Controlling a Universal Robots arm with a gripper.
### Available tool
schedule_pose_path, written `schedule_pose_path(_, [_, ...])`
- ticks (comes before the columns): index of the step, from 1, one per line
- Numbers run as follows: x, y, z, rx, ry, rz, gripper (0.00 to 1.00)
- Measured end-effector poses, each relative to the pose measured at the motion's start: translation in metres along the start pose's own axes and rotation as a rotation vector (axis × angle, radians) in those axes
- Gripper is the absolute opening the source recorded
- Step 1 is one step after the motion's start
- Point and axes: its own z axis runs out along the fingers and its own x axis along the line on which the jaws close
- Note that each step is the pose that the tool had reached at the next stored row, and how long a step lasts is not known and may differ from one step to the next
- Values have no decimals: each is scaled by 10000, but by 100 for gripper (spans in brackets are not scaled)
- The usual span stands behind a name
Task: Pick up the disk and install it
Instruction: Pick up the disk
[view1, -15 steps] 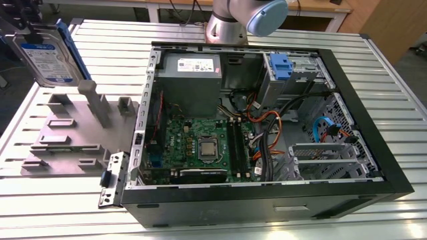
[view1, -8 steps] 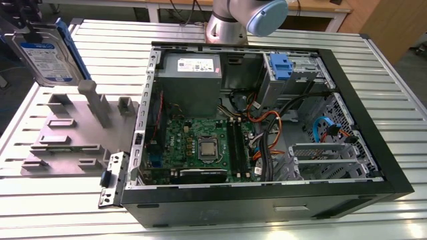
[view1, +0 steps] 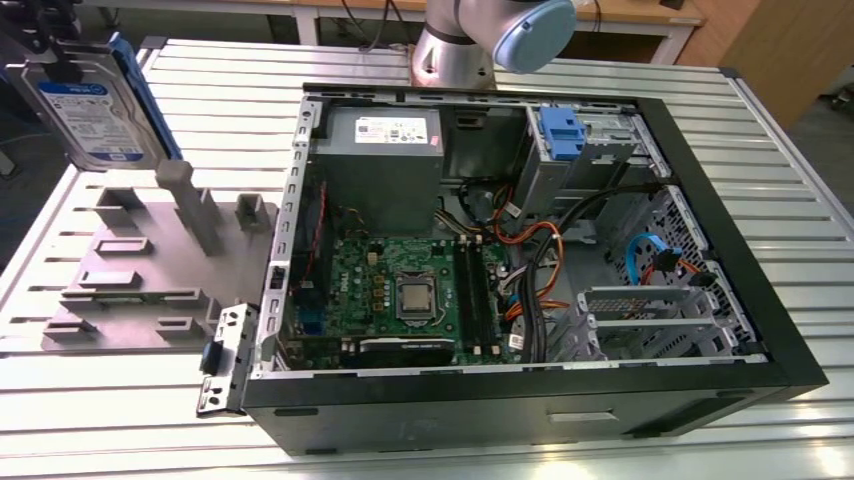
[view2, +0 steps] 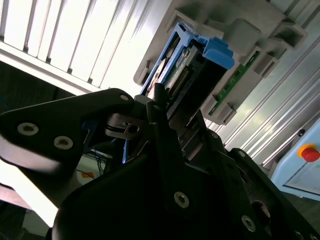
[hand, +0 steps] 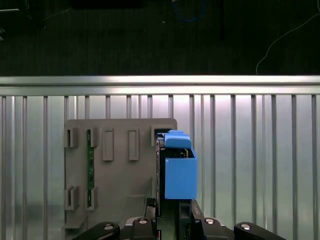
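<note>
The disk is a silver drive with a white-and-blue label and blue carrier rails. It hangs upright at the exterior view's far left, above the back end of the grey fixture. My gripper is shut on its upper end. In the first wrist view the disk shows end-on with its blue carrier, held between the fingers of my gripper, with the fixture beyond it. In the second wrist view my gripper holds the disk from both sides.
The open computer case lies on the slatted metal table, to the exterior view's right of the fixture. Inside are a grey power-supply box, a motherboard and a metal drive cage with a blue latch. The arm's base stands behind the case.
</note>
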Motion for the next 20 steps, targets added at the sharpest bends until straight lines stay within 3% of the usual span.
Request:
schedule_pose_path(7, [-1, 0, -41, 0, 0, 0, 35])
schedule_pose_path(15, [-1, 0, -44, -1, 0, 0, 35])
schedule_pose_path(20, [-2, 0, -88, -2, 2, 0, 35])
